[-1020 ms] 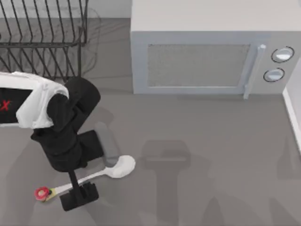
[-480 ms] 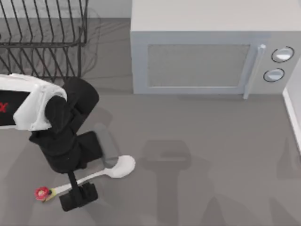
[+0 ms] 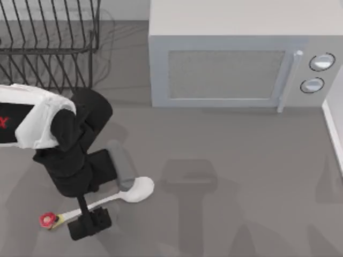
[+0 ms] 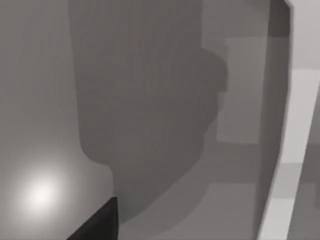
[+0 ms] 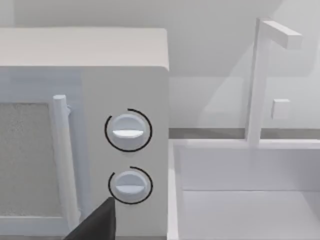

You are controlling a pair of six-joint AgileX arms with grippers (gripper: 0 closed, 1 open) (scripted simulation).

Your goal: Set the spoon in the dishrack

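The white spoon lies flat on the grey table at the front left, its bowl toward the middle and its red flower knob toward the left edge. My left gripper is low over the handle between bowl and knob. It is open, with one finger on each side of the handle. The black wire dishrack stands at the back left, well behind the arm. A dark part of my right gripper shows in the right wrist view, facing the microwave's knobs.
A grey microwave with its door shut takes up the back middle and right. A white basin with a tall white post stands beside it at the table's right edge. Bare grey table lies in front of the microwave.
My left arm has shifted slightly toward the left over the spoon handle. The spoon has not moved.
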